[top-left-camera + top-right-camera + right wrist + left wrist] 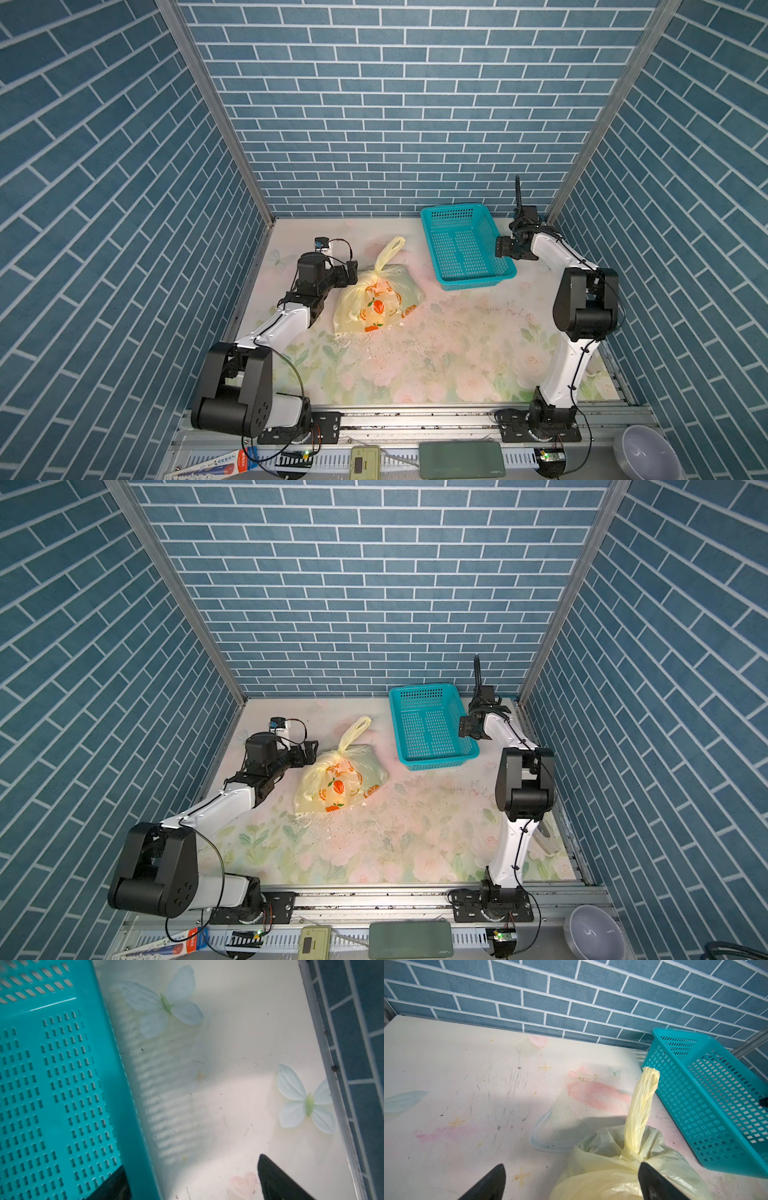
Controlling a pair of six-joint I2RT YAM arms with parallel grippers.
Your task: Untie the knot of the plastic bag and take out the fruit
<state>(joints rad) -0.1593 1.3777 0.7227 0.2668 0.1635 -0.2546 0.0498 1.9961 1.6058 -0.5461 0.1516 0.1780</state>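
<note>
Knot beside spread left fingers (bag shut)

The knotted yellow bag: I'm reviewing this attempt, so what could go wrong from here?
The open left gripper has one of its fingers right beside the twisted knot of the thin pale yellow plastic bag; closing there might pinch and tear film instead of loosening anything.
The open right gripper straddles the wall of the teal perforated plastic basket, away from the bag; closing might drag the basket and leave the bag unbraced.
</note>
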